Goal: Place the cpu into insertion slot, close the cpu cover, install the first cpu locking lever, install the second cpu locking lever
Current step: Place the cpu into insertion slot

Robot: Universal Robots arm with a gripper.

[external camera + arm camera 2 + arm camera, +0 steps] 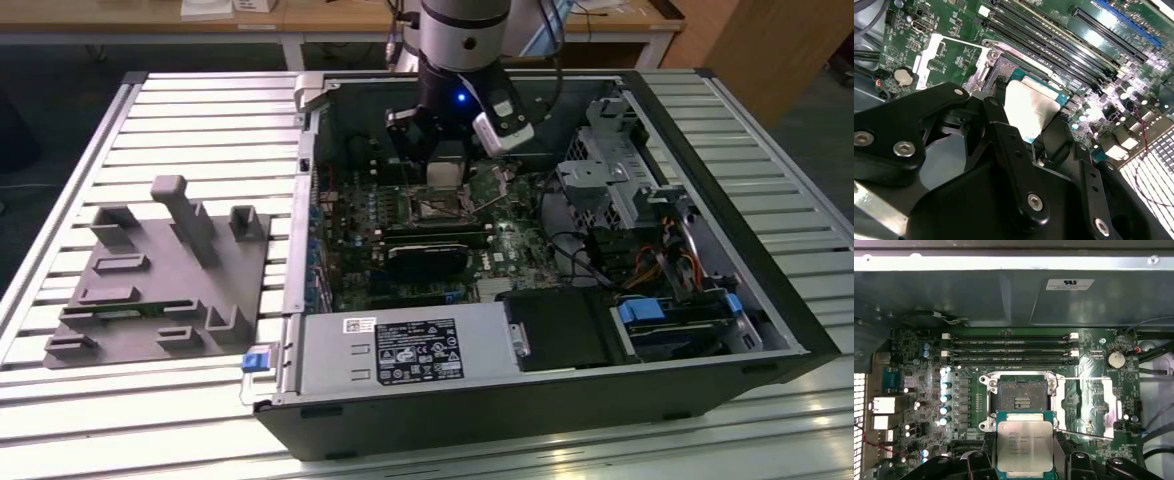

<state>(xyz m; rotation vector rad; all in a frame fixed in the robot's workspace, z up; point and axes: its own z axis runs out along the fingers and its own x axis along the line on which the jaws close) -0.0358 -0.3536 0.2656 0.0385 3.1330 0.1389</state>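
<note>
My gripper (1025,452) is shut on the cpu (1025,444), a flat square chip with a silver-grey top, with one black finger (988,452) on each side of it. The chip hangs level a little above the green board, just off one edge of the insertion slot (1022,399). That slot is a dark square socket with a silver rim, and it lies bare. The cpu cover (1110,412), a thin silver frame, is swung open flat beside the slot. In the second wrist view the cpu (1029,107) sits between the fingers above the slot's rim (986,56). The exterior view shows the gripper (446,168) inside the open computer case.
Long black memory slots (1009,347) run beside the socket. The case's metal wall (1004,295) rises beyond them. In the exterior view a drive cage (614,180) and cables stand at the right, a power supply (400,350) at the front, and a grey fixture (160,270) on the slatted table at the left.
</note>
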